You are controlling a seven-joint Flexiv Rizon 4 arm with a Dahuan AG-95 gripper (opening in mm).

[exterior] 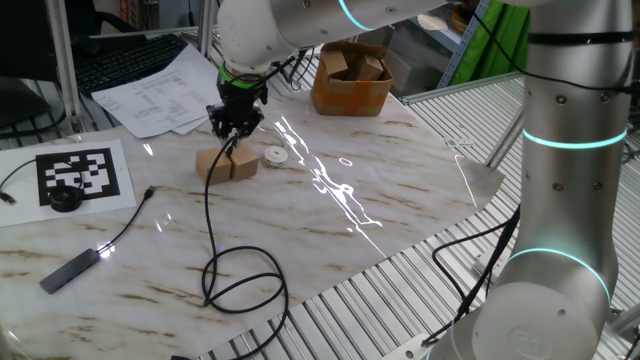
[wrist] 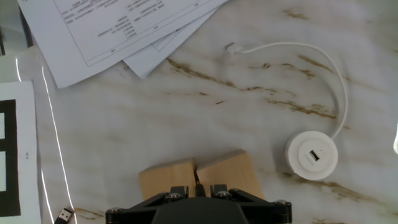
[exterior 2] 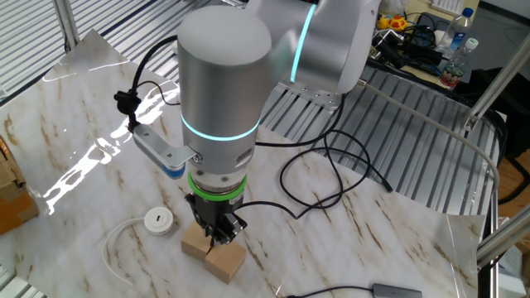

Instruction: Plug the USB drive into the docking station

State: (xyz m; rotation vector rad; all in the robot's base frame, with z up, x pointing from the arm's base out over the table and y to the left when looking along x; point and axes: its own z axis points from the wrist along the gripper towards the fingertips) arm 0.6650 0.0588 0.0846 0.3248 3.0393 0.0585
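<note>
My gripper (exterior: 235, 128) hangs just above two tan wooden blocks (exterior: 227, 164), its jaws still open over the USB drive. The drive's black plug (wrist: 199, 182) shows as a thin dark tip between the fingers, over the seam of the blocks. Its long black cable (exterior: 211, 220) runs down to a loop (exterior: 245, 282) near the table's front. The docking station (exterior: 275, 155), a small whitish round disc with a slot on top, lies just right of the blocks. It also shows in the hand view (wrist: 311, 155) and in the other fixed view (exterior 2: 157, 219), left of the gripper (exterior 2: 217, 236).
A white cable (wrist: 323, 59) curls away from the disc. Papers (exterior: 165, 85) and a cardboard box (exterior: 350, 82) lie behind. A black puck (exterior: 66, 198) sits on a marker sheet at left. A dark flat stick (exterior: 70, 268) on a thin cable lies at the front left.
</note>
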